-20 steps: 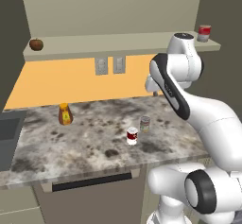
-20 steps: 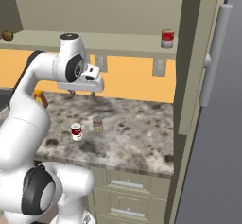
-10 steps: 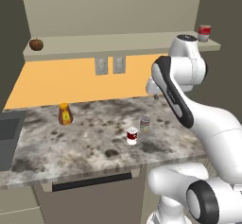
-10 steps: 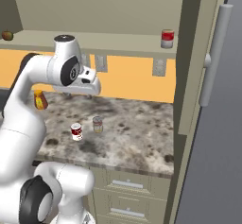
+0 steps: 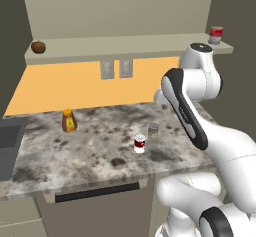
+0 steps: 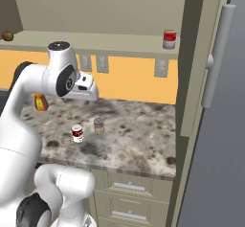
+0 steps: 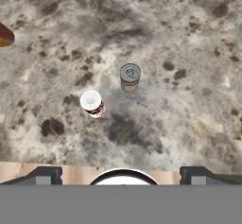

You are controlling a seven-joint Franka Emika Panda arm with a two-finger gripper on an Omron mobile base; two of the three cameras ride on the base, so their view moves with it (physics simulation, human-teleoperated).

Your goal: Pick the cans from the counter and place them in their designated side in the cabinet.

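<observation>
- Progress: we judge the task not yet started; both cans stand on the counter, none moved to the cabinet.
- Dark red can sits at frame centre in the left base view, silver-grey can just beside it, up and right.
- We see the shelf board carrying a brighter red can at upper right and a brown fruit at upper left.
- Gripper is released, jaws wide, holding nothing, above both cans.
- Remaining: two picks, two placements at the shelf's right end.

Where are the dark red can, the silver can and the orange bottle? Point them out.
dark red can (image 7: 92,103), hand view, on its white lid.
silver can (image 7: 130,76), hand view, on its top rim.
orange bottle (image 5: 68,121), left base view, on its label.
</observation>
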